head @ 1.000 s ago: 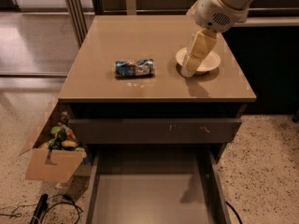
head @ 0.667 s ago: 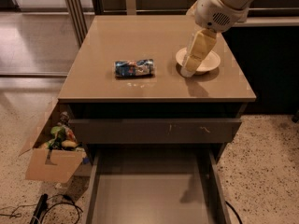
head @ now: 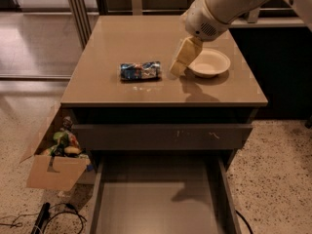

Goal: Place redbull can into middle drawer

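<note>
1. Gripper (head: 178, 66) hangs low over the table (head: 122, 38); cannot tell whether jaws are open or closed.
2. Redbull can (head: 140, 70) lies on its side just beside the jaws, not touching, opposite the bowl (head: 210, 62).
3. Middle drawer (head: 156, 206) stands open, well below the jaws.

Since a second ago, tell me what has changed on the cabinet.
The gripper has swung left, off the bowl and toward the redbull can, without touching it. The can, lying on its side, the bowl and the open middle drawer stayed put.
</note>
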You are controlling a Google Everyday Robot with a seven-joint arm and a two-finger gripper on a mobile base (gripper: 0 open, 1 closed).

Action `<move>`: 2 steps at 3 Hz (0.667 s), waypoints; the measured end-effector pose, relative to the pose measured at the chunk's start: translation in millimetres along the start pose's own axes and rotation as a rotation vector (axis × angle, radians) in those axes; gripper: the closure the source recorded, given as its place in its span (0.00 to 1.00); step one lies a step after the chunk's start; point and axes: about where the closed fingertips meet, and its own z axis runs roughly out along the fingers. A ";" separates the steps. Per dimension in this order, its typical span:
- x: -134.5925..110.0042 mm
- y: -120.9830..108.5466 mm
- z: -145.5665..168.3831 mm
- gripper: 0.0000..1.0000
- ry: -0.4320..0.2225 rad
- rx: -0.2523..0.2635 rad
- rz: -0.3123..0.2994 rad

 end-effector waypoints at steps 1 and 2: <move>-19.9 -10.7 42.4 0.00 -0.086 -0.033 0.026; -32.3 -20.3 74.9 0.00 -0.136 -0.079 0.027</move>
